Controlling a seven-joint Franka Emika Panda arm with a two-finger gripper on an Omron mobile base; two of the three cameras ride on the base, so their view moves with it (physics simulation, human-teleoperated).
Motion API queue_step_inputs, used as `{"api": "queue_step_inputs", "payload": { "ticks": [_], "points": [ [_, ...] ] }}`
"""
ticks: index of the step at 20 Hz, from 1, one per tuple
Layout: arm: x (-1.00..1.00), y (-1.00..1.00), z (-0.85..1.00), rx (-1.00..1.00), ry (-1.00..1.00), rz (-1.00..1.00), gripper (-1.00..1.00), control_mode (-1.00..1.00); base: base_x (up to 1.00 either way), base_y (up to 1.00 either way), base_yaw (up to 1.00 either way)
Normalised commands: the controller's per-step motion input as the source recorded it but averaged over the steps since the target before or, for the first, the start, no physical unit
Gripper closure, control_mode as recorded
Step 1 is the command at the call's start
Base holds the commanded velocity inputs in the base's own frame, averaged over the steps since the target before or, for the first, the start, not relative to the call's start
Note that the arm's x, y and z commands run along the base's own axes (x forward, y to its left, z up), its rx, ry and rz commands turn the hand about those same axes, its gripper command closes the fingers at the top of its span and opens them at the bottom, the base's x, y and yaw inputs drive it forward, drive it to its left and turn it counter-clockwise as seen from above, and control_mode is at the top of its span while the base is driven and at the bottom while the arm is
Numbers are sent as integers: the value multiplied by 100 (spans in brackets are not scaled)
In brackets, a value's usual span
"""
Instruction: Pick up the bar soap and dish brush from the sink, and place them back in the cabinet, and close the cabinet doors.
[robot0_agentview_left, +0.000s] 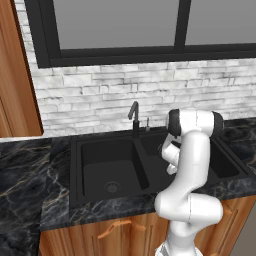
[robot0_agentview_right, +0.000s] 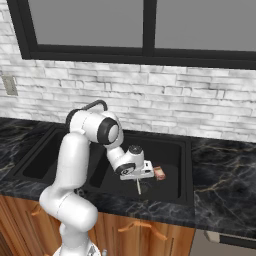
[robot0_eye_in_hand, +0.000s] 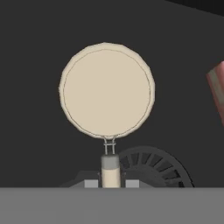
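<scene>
So the claw (robot0_eye_in_hand: 110, 183) is pinched shut on the dish brush (robot0_eye_in_hand: 107, 91) by its thin pale handle, down in the right basin of the sink (robot0_agentview_left: 75, 170), over the round drain (robot0_eye_in_hand: 153, 168). Risk as I see it: that handle is skinny and the round cream head sits far out, so it could swivel or slide out on the lift. The bar soap (robot0_agentview_right: 159, 173), a pinkish-orange block, lies just beside it near the basin's right wall and could get bumped.

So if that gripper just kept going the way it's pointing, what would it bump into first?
Probably the sink floor. The gripper, shut on the dish brush handle, points down into the basin, the drain just beside it.
</scene>
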Motion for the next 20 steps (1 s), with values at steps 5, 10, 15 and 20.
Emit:
{"api": "queue_step_inputs", "payload": {
  "ticks": [5, 10, 15, 20],
  "points": [
    [-1, 0, 38, 0, 0, 0, 100, -100, 0, 0, 0],
    [-3, 0, 30, 0, 0, 0, 100, -100, 0, 0, 0],
    [-5, 0, 35, 0, 0, -1, 100, -100, 0, 0, 0],
    [-11, 0, 37, 0, 3, -3, 100, -100, 0, 0, 0]
  ]
}}
